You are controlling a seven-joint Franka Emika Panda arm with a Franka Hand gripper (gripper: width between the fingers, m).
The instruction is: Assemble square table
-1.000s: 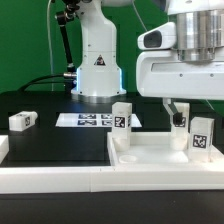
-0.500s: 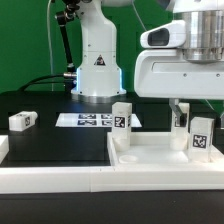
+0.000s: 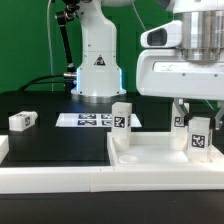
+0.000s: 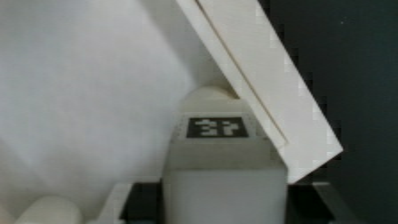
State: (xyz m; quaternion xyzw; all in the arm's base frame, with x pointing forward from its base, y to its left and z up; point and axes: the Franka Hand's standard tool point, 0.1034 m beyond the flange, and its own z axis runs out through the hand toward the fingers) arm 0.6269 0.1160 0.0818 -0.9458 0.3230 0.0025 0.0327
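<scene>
The gripper (image 3: 181, 116) has its two fingers clenched on the sides of a small tagged leg, the held leg (image 3: 180, 122). In the wrist view the held leg (image 4: 222, 150) fills the space between them, just beside the raised rim of the table top (image 4: 267, 90). The hand points straight down from above. The arm's bulky white wrist hangs over the near corner of the table top (image 3: 150, 160), on the exterior view's right.

Another leg (image 3: 200, 134) stands upright just beside the held one, farther from the camera. The middle leg (image 3: 121, 120) stands at the top's far edge. The loose leg (image 3: 22, 121) lies well apart from the top, off toward the exterior view's left. The marker board (image 3: 85, 120) lies flat behind the top.

A second ago the fingers stood wide on either side of this leg, and they have since closed in on it. The hand has stayed in place. The top and the other legs have not moved.
</scene>
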